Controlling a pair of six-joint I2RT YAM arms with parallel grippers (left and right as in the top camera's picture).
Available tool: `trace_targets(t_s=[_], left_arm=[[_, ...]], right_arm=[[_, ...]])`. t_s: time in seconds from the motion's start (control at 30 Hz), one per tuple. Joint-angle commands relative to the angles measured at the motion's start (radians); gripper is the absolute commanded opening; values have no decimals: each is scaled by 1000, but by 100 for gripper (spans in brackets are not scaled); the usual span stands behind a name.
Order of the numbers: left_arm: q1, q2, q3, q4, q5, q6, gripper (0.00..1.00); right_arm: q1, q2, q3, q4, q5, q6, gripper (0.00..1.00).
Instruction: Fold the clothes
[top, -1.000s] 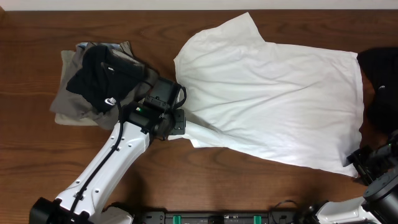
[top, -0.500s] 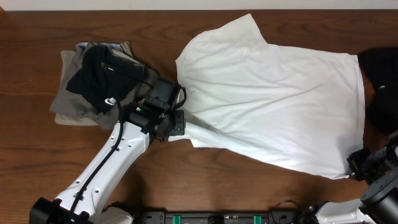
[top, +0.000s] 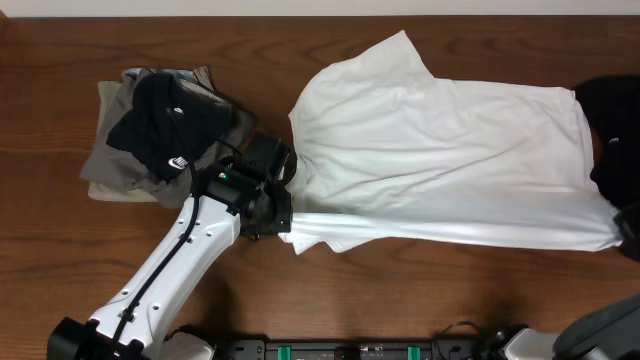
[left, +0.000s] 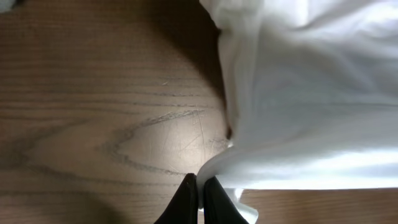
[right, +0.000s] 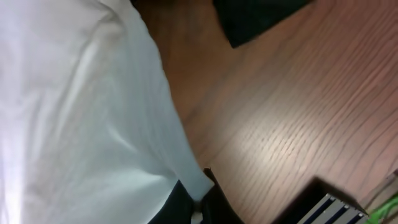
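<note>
White T-shirt (top: 440, 130) spread on wood table (top: 40, 260), near edge pinched tight by left gripper (left: 199, 190) & right gripper (right: 198, 208), pulled taut btwn them. Prob. first fold only starting. Khaki/black pile (top: 150, 140) at left prob. done; black garment (top: 612, 110) at right edge waiting.

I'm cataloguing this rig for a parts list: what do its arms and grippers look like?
The left arm has rounded white link shells, black joints, a thin black cable along its side and a small green light near the wrist. The left gripper has slim, tapered black fingers. The right gripper looks dark too. The right arm shows only as a pale grey blur.
</note>
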Motion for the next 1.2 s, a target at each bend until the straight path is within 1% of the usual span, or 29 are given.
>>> trace_targets(t_s=[0.0, 0.07, 0.13, 0.17, 0.23, 0.27, 0.33, 0.37, 0.47, 0.53, 0.63, 0.7, 0.87, 1.0, 1.07, 1.17], left_arm=[[6, -4, 7, -11, -14, 10, 7], [6, -4, 7, -12, -14, 23, 8], [6, -4, 7, -16, -14, 27, 17], [6, -4, 7, -20, -6, 29, 26], [5, -4, 7, -25, 108, 96, 30], [-1, -4, 7, -26, 208, 149, 31], [-24, -4, 7, -27, 363, 236, 38], [-45, -4, 7, -27, 397, 264, 41], [-137, 5, 5, -14, 385, 329, 49], [-198, 25, 2, 0, 351, 350, 51], [-273, 82, 1, 4, 193, 356, 53], [-308, 134, 1, 20, 114, 402, 53], [-336, 241, 1, 90, 59, 449, 53], [-336, 299, 1, 160, 35, 509, 57], [-336, 326, 1, 170, 20, 528, 59], [-336, 369, 1, 167, 10, 560, 59]], right_arm=[[37, -2, 2, -4, -1, -27, 4], [52, -2, 0, -5, -1, -27, 4], [68, -2, 0, -5, -1, -27, 4], [74, -2, 0, -5, -1, -27, 4], [90, -2, 0, -5, -1, -27, 4], [99, -2, 0, -4, -1, -27, 5], [114, -2, 0, -3, 3, -27, 5], [119, -2, 0, 0, 4, -27, 5], [124, -2, 0, 7, 3, -27, 5], [124, -2, 0, 8, 3, -27, 5], [124, -2, 0, 8, 3, -27, 5], [124, -2, 0, 7, 3, -27, 5], [124, -2, 0, 8, 3, -27, 6], [124, -2, 0, 8, 2, -27, 6], [124, -2, 0, 8, 2, -27, 5], [124, -2, 0, 9, 2, -27, 5]])
